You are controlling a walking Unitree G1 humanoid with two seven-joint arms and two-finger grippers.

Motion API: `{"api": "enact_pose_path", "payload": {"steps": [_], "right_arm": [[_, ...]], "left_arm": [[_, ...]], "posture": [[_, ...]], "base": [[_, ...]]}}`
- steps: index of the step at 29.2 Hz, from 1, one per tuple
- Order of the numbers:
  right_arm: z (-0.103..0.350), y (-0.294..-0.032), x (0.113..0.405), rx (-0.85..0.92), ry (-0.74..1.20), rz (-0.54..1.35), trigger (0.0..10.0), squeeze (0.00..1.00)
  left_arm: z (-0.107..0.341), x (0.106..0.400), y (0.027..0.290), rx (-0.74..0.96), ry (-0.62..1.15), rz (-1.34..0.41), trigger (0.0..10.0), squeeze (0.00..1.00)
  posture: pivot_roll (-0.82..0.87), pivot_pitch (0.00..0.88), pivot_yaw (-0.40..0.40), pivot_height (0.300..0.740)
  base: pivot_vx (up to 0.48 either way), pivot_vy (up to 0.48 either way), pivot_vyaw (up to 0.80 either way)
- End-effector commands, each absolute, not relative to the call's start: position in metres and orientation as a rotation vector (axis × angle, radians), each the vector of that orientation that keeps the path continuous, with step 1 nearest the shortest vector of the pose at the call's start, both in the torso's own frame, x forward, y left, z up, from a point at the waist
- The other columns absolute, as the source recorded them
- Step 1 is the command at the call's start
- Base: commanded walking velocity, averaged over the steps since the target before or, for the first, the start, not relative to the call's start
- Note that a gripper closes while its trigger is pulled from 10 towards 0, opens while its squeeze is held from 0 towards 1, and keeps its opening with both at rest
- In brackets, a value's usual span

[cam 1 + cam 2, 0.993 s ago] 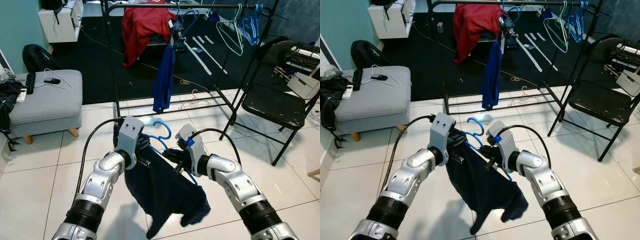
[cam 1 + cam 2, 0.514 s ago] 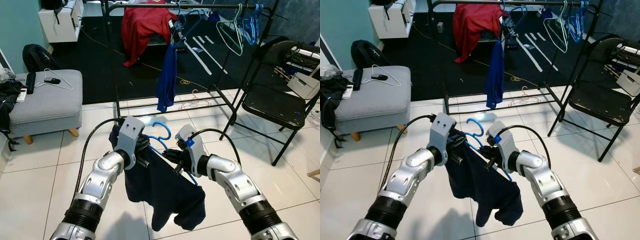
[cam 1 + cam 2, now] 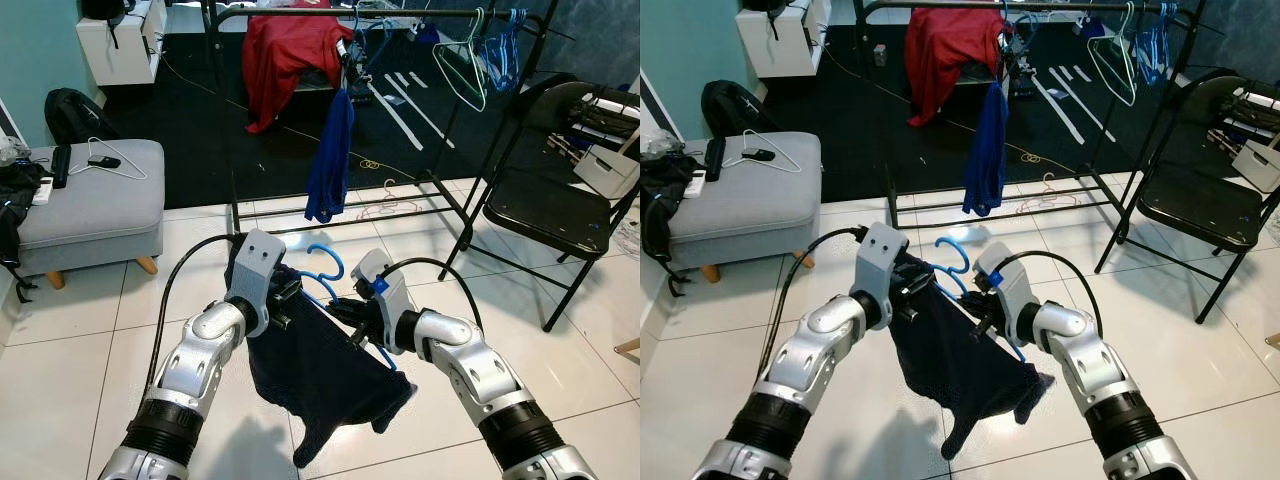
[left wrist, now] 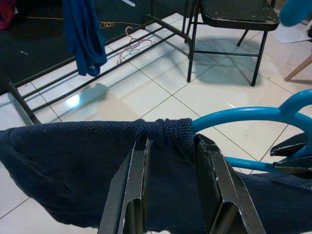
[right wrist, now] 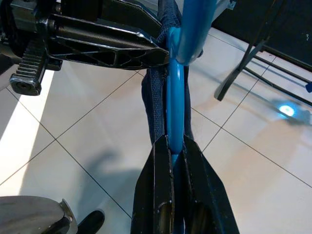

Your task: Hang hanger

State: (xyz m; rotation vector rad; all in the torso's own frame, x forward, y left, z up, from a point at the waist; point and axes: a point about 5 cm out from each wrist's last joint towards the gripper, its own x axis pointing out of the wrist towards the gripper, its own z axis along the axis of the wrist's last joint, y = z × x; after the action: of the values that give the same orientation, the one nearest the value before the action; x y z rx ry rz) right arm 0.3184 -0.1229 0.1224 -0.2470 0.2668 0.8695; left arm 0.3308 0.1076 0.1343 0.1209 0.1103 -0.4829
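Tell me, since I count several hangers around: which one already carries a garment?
The blue hanger held by the right gripper: the dark navy garment drapes from it. The green ones on the rack hang bare.

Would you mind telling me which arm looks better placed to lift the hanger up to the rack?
Probably the right. Its tool is shut on the blue hanger itself, while the left tool stands open at the dark garment. The rack stands ahead.
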Motion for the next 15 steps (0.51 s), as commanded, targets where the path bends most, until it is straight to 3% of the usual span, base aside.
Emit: {"api": "enact_pose_path", "payload": {"steps": [1,7,15], "right_arm": [[0.121,-0.127,0.317,-0.235,0.273,0.857,10.0,0.00],[0.121,-0.128,0.318,-0.236,0.276,0.855,10.0,0.00],[0.120,-0.129,0.318,-0.235,0.280,0.847,10.0,0.00]], "left_arm": [[0.132,0.328,0.114,0.150,0.124,-0.479,10.0,0.00],[0.128,0.323,0.114,0.211,0.154,-0.533,10.0,0.00],[0.137,0.316,0.115,0.145,0.097,-0.560,10.0,0.00]], "posture": [[-0.06,0.062,-0.042,0.740],[-0.06,0.075,-0.043,0.740],[-0.05,0.085,-0.043,0.740]], "base": [[0.000,0.000,0.00],[0.000,0.000,0.00],[0.000,0.000,0.00]]}}
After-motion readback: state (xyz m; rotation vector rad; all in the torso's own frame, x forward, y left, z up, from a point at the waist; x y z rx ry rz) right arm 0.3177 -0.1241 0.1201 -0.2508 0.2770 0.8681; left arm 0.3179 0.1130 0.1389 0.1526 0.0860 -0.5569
